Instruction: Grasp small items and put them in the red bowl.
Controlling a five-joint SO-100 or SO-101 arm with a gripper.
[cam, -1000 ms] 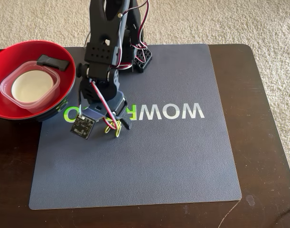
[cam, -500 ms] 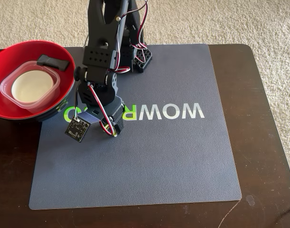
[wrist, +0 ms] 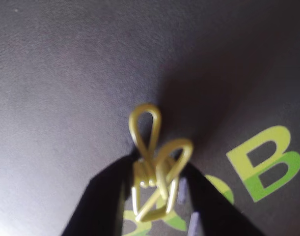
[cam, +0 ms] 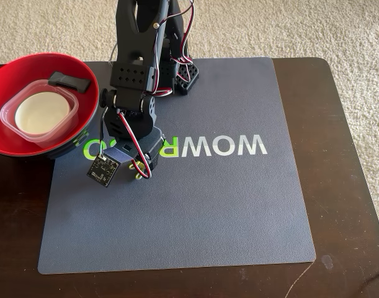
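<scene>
- Yellow-green clip (wrist: 152, 169) sits pinched between gripper (wrist: 152, 189) fingers, just off the mat (cam: 226, 211).
- Next: swing toward 10 o'clock, over the red bowl (cam: 9, 146), then release.

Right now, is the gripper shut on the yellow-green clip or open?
Shut on it. In the wrist view the gripper has both black fingers pressed against the yellow-green clip, whose wire loops stick out past them.

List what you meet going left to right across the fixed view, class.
Tub in the red bowl → buckle → hand holding the clip → white WOW lettering → bare dark table.
</scene>
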